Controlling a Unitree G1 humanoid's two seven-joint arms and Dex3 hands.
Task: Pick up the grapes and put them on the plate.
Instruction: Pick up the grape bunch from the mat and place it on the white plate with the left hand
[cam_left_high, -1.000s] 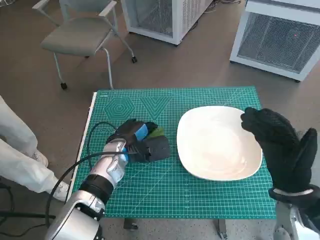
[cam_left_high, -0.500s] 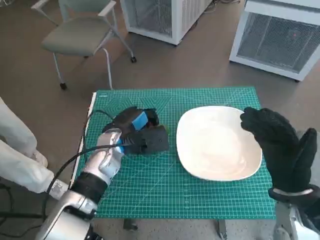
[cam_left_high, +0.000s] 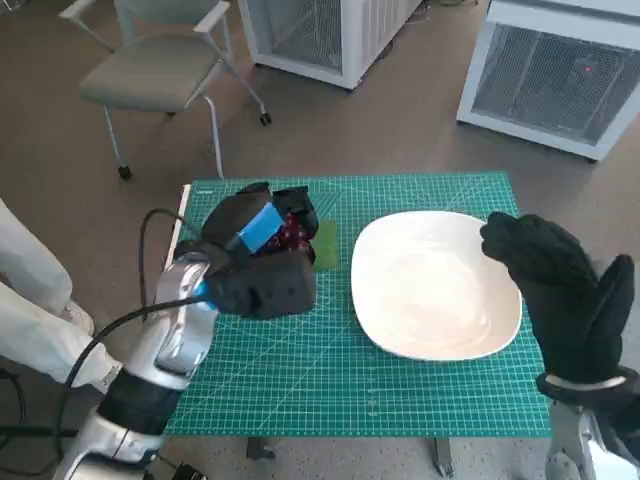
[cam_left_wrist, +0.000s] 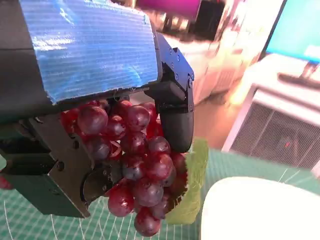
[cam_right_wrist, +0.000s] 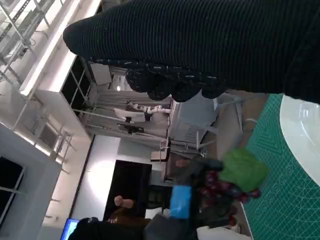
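Observation:
My left hand (cam_left_high: 262, 252) holds a bunch of dark red grapes (cam_left_high: 291, 233) with a green leaf (cam_left_high: 324, 244), lifted above the green mat to the left of the white plate (cam_left_high: 436, 285). In the left wrist view the grapes (cam_left_wrist: 135, 160) hang between the black fingers (cam_left_wrist: 175, 117), with the leaf (cam_left_wrist: 192, 185) behind them and the plate (cam_left_wrist: 260, 210) beyond. The right wrist view shows the grapes (cam_right_wrist: 222, 192) and leaf (cam_right_wrist: 242, 167) in my left hand (cam_right_wrist: 182, 200). My right hand (cam_left_high: 565, 295) hovers over the plate's right edge, holding nothing, fingers held together.
The green cutting mat (cam_left_high: 350, 380) covers the small table. A grey chair (cam_left_high: 160, 70) stands behind on the left, white cabinets (cam_left_high: 560, 75) behind on the right. A person's pale trouser leg (cam_left_high: 30, 300) is at the left edge.
My left hand has risen off the mat with the grapes in its grip, and the forearm has swung up. My right hand has stayed in place.

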